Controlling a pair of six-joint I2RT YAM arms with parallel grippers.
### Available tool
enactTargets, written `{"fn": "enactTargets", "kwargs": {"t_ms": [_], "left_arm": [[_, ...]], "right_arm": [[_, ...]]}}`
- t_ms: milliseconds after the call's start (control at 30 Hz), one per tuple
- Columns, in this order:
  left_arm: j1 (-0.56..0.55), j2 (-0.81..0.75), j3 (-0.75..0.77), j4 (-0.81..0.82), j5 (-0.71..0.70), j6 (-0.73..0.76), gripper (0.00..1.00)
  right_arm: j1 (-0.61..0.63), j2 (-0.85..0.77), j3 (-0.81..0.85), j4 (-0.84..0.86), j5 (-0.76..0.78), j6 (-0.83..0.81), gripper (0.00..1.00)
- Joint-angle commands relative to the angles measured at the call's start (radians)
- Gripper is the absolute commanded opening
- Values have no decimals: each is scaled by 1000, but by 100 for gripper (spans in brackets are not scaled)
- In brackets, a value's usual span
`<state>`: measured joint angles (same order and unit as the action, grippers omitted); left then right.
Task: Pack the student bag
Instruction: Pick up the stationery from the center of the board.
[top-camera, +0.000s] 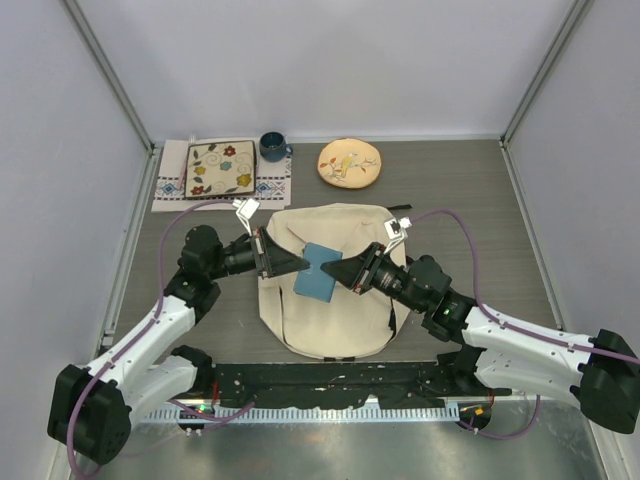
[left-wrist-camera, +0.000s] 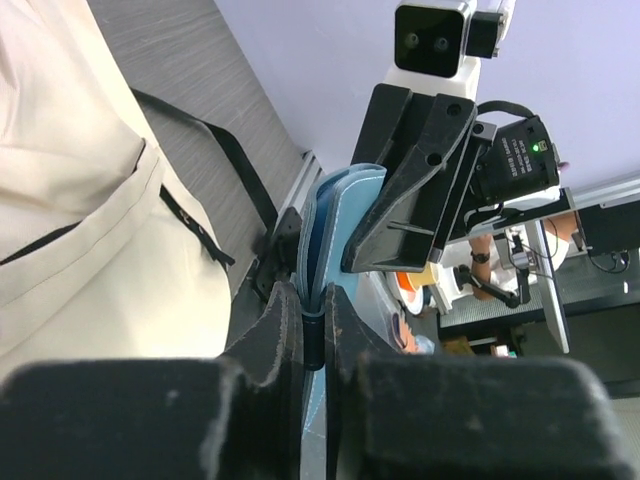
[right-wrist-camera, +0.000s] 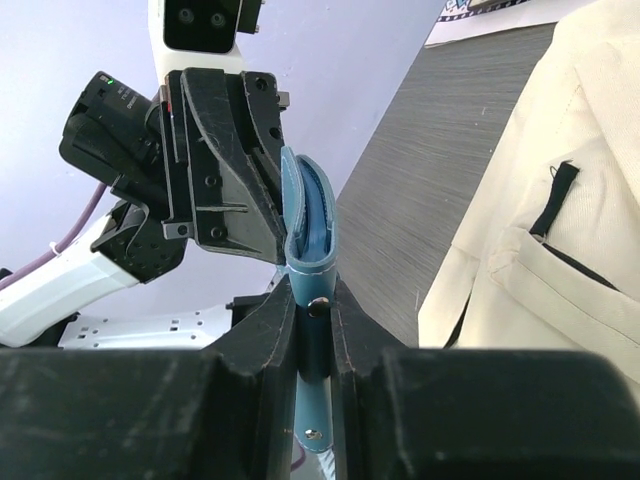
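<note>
The student bag (top-camera: 330, 320), a large cream backpack with black straps, lies flat on the table between the two arms. Just above its upper half a flat blue case (top-camera: 320, 272) with a snap strap is held level. My left gripper (top-camera: 298, 262) is shut on its left edge, and in the left wrist view the blue case (left-wrist-camera: 335, 230) is pinched between the fingers of that gripper (left-wrist-camera: 312, 300). My right gripper (top-camera: 345, 270) is shut on the opposite edge. The right wrist view shows the case (right-wrist-camera: 310, 225) clamped at its snap in this gripper (right-wrist-camera: 315, 300), with the bag (right-wrist-camera: 560, 200) beside it.
At the back of the table a square floral tray (top-camera: 221, 168) rests on a patterned cloth. A dark blue mug (top-camera: 272, 147) stands to its right, then a round yellowish floral plate (top-camera: 350, 162). White walls enclose the table on three sides.
</note>
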<state>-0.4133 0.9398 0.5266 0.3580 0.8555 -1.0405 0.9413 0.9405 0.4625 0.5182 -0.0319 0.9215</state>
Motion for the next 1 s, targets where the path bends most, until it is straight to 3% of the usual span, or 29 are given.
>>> {"fn": "enactTargets", "kwargs": {"t_ms": [0, 100, 200, 300, 533, 767, 933, 967], "left_arm": [[-5, 1, 13, 52, -1, -1, 0], [-5, -4, 16, 50, -10, 0, 0], [-5, -15, 18, 41, -26, 5, 0], [-5, -24, 23, 33, -35, 11, 0], [-5, 7, 49, 29, 3, 22, 0], [-5, 73, 78, 39, 99, 26, 0], [-5, 71, 79, 7, 88, 45, 0], [-5, 70, 79, 3, 88, 49, 0]], "right_arm": [[5, -22, 4, 57, 7, 5, 27], [5, -29, 2, 34, 12, 0, 47], [4, -43, -4, 10, 18, 0, 62], [4, -65, -24, 0, 23, 8, 67], [5, -69, -45, 22, -28, 17, 68], [5, -14, -36, 81, -71, 28, 61], [4, -3, -38, 105, -80, 31, 33], [5, -5, -39, 105, -77, 31, 24]]}}
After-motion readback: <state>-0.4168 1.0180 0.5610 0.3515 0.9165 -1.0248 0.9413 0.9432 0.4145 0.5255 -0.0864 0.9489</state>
